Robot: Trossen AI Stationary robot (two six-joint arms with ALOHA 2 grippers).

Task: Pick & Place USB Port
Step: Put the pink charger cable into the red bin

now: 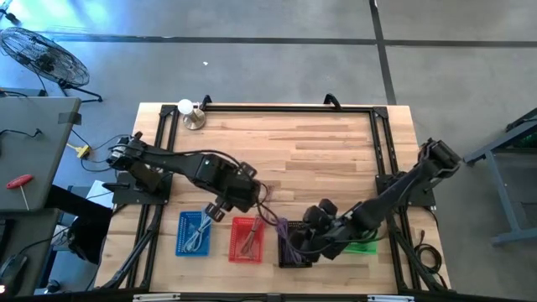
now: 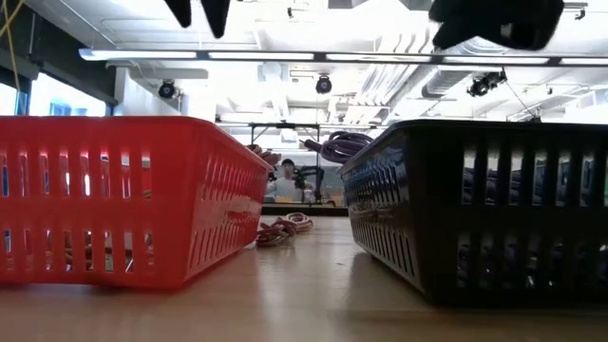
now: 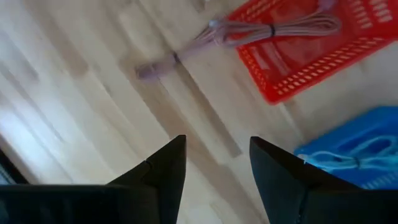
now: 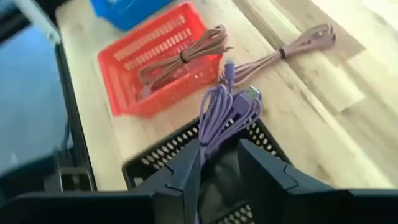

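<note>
A bundled purple USB cable (image 4: 225, 115) sticks out over the black basket (image 4: 163, 155), and its loops show above that basket's rim (image 2: 344, 144). My right gripper (image 4: 217, 165) hovers over the black basket (image 1: 294, 252), part open and not holding this cable. My left gripper (image 3: 214, 155) is open and holds nothing, above bare table between the blue basket (image 1: 195, 233) and the red basket (image 1: 245, 239). A pink cable (image 3: 180, 56) lies on the table beyond the red basket, also seen as the pink cable (image 4: 280, 53). The red basket (image 4: 137, 81) holds another pinkish cable (image 4: 186, 53). My right gripper has nothing between its two fingers. The fingers slant down over the black basket. The purple bundle reaches forward past the fingertips and over the basket's far rim (image 4: 249, 127); whether it rests there I cannot tell.
The blue basket (image 3: 348, 155) holds a light-blue cable. A green basket (image 1: 362, 246) sits under the right arm at the table's near right. A small lamp with a white bulb (image 1: 191, 113) stands at the far left corner. Black rails (image 1: 382, 143) frame the table.
</note>
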